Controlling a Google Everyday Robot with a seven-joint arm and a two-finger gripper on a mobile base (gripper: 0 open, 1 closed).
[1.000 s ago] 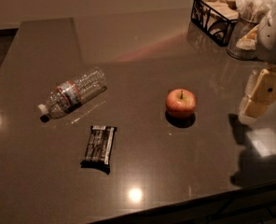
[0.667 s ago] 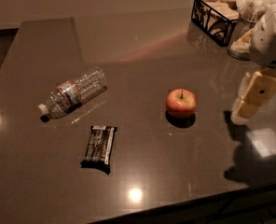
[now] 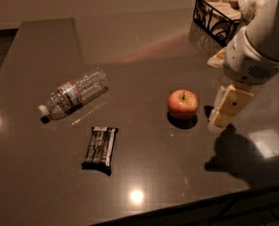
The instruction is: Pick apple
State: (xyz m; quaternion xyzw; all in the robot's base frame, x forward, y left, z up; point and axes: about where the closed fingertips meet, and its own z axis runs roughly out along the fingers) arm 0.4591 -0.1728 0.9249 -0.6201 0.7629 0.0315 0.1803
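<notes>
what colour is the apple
The apple is red with yellowish-orange patches, clearest in the camera view; the gripper hangs close beside it.

The white, bulky arm (image 3: 271, 22) slopes down from above and to the right of the apple (image 3: 183, 103). Its rounded wrist housing (image 3: 250, 62) sits up and to the right of the apple. Under the housing the cream-coloured gripper (image 3: 223, 117) hangs tilted, its tip pointing down and to the left, just beside the apple's right side, apart from it, low over the table (image 3: 153, 173)
</notes>
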